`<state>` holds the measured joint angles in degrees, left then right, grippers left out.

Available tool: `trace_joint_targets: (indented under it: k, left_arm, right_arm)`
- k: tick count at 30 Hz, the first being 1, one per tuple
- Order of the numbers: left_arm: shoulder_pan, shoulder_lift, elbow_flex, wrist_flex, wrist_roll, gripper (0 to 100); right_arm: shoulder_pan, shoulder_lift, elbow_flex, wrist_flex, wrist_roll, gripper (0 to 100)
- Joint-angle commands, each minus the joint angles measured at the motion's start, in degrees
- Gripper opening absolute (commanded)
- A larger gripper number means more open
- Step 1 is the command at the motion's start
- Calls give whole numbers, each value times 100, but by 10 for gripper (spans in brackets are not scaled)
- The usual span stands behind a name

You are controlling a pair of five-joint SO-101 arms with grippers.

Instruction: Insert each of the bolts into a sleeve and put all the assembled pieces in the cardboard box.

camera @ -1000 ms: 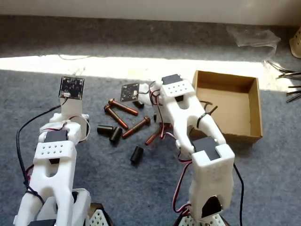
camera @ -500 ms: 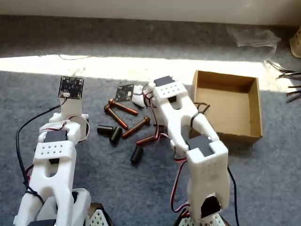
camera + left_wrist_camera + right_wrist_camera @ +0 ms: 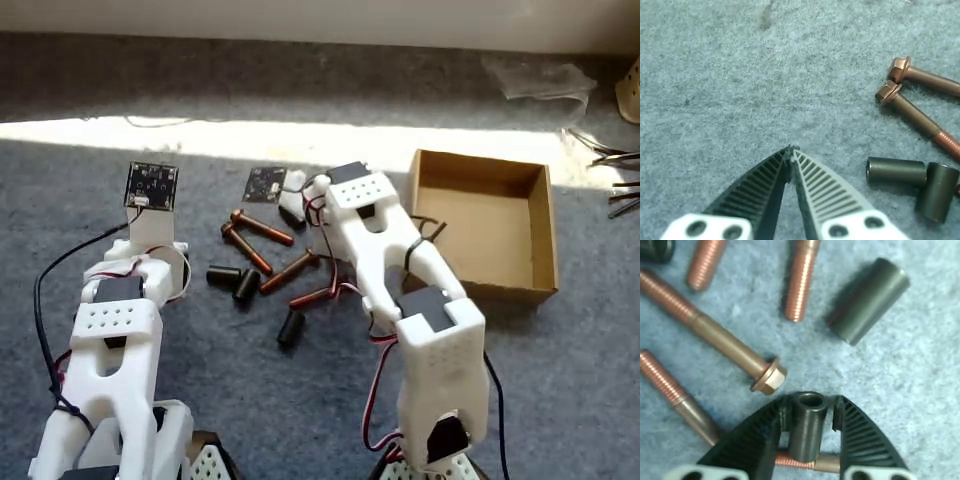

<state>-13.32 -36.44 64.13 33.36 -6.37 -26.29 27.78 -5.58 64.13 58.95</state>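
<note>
Fig.: R gripper (image 3: 810,407) straddles a dark sleeve (image 3: 807,435), jaws approx. half open around its mid-body, bore end clear. Judged rigid, light, smooth metal, so liable to slip or twist; best held across the barrel, w/ bolts (image 3: 262,227) taken by plain shank near head. R arm (image 3: 400,260) stretched fwd, wrist pitched down over bolt pile; cardboard box (image 3: 478,172) just beside it. L gripper (image 3: 791,150) closed, empty, tip down at carpet (image 3: 715,75) near two bolt heads
</note>
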Motion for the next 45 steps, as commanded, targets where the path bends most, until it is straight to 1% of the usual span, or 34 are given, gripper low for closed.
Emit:
trace_joint_targets:
  k: [1, 6, 12, 26, 45]
  left_arm:
    - [-40, -13, -13, -123, -18, 5]
    - [-40, -4, -13, -141, -18, 5]
    - [-40, -4, -13, -141, -18, 5]
    - [-40, -4, -13, -132, -18, 5]
    - [-40, -4, -13, -141, -18, 5]
  right_arm:
    - [101, -75, -207, -136, -123, 141]
    - [66, -84, -224, 295, -114, 143]
    - [40, -84, -347, 391, -132, 145]
    - [259, -48, -312, 382, -132, 142]
    - [198, -48, 75, 215, -132, 141]
